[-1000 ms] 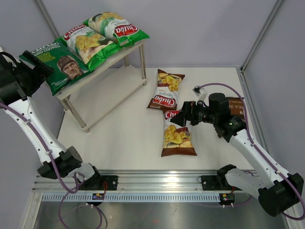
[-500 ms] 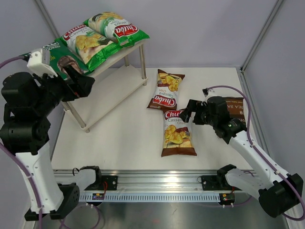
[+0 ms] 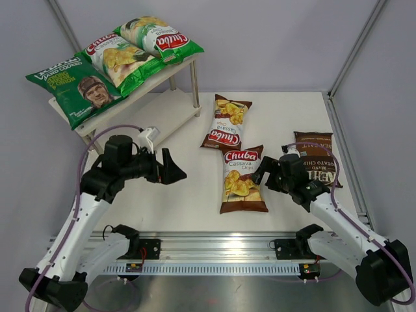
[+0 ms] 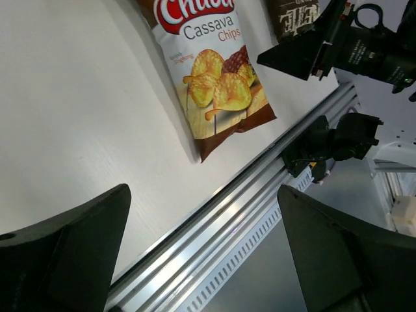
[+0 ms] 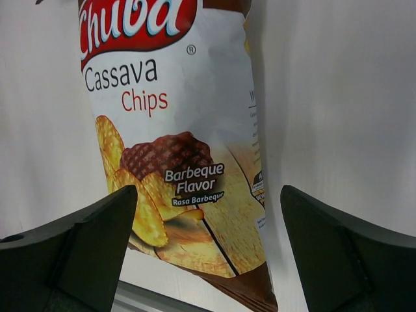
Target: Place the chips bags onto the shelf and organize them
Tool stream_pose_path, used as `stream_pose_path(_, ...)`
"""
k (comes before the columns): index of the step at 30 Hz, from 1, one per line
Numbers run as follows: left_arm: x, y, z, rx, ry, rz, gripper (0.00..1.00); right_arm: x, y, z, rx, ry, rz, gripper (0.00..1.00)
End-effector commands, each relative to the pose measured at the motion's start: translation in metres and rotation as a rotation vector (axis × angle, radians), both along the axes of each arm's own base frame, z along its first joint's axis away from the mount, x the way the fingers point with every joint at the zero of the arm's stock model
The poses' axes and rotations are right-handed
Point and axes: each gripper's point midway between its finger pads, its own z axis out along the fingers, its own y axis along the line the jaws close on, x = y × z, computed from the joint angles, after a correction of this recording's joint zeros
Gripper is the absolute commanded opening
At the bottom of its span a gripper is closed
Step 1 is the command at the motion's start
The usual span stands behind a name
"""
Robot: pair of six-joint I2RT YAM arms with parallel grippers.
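One white table (image 3: 169, 188) bears the shelf (image 3: 159, 112) at far left, its top board holding the dark green bag (image 3: 78, 88) and two green-white bags (image 3: 120, 60). Two brown Chuba bags (image 3: 242, 179) lie at centre, with the Kettle bag (image 3: 315, 156) at right. The left gripper (image 3: 175, 170) and right gripper (image 3: 263, 172) are both spread wide and empty.

1. Green bags (image 3: 123, 62): green and white, red logo, yellow chips.
2. Face bag (image 3: 77, 88): dark green, man's face.
3. Brown bags (image 3: 242, 179): white and brown, red logo.
4. Kettle bag (image 3: 315, 159): dark brown.
5. Shelf (image 3: 153, 117): pale cream.
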Motion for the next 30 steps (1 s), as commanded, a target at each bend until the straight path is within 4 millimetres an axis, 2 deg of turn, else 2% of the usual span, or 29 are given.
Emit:
stream_pose_path(1, -0.010, -0.025, 0.018, -0.172, -0.114, -0.100, 0.99, 0.005, 0.017, 0.013, 0.126, -0.075, 0.025, 0.99)
stream_pose_path(3, -0.017, -0.027, 0.008, -0.172, -0.110, -0.118, 0.99, -0.001, 0.026, 0.005, 0.164, -0.052, 0.068, 1.00)
stream_pose_path(4, -0.019, -0.026, -0.003, -0.160, -0.092, -0.118, 0.99, -0.002, 0.028, 0.002, 0.175, -0.044, 0.076, 0.99)
stream_pose_path(5, -0.021, -0.025, -0.007, -0.157, -0.093, -0.119, 0.99, -0.005, 0.030, -0.006, 0.182, -0.025, 0.085, 0.99)
stream_pose_path(7, -0.025, -0.024, -0.013, -0.150, -0.096, -0.132, 0.99, -0.008, 0.042, -0.009, 0.236, -0.018, 0.141, 0.99)
stream_pose_path(8, -0.026, -0.024, -0.014, -0.148, -0.097, -0.134, 0.99, -0.013, 0.043, -0.018, 0.245, 0.003, 0.149, 0.99)
stream_pose_path(9, -0.027, -0.023, -0.016, -0.143, -0.094, -0.134, 0.99, -0.011, 0.052, -0.015, 0.287, -0.015, 0.181, 0.99)
stream_pose_path(13, -0.027, -0.022, -0.024, -0.135, -0.085, -0.128, 0.99, -0.016, 0.060, -0.029, 0.334, 0.010, 0.206, 0.94)
stream_pose_path(16, -0.023, -0.023, -0.036, -0.143, -0.054, -0.102, 0.99, -0.019, 0.064, -0.032, 0.364, 0.005, 0.232, 0.75)
stream_pose_path(17, -0.022, -0.022, -0.045, -0.141, -0.031, -0.085, 0.99, -0.022, 0.063, -0.035, 0.361, 0.006, 0.234, 0.65)
stream_pose_path(20, -0.011, -0.022, -0.056, -0.158, -0.002, -0.010, 0.99, -0.022, 0.062, -0.031, 0.365, -0.036, 0.239, 0.52)
stream_pose_path(24, 0.009, -0.025, -0.072, -0.150, 0.002, 0.072, 0.99, -0.022, 0.061, -0.011, 0.374, -0.101, 0.254, 0.35)
stream_pose_path(26, 0.009, -0.037, -0.076, -0.136, 0.005, 0.057, 0.99, -0.022, 0.061, -0.004, 0.377, -0.114, 0.263, 0.29)
stream_pose_path(27, 0.019, -0.042, -0.083, -0.115, 0.001, 0.077, 0.99, -0.024, 0.062, 0.001, 0.382, -0.125, 0.271, 0.24)
stream_pose_path(29, 0.017, -0.062, -0.086, -0.106, 0.001, 0.029, 0.99, -0.026, 0.063, 0.006, 0.396, -0.131, 0.280, 0.22)
stream_pose_path(30, 0.025, -0.072, -0.094, -0.096, 0.018, 0.035, 0.99, -0.027, 0.064, 0.010, 0.406, -0.145, 0.286, 0.21)
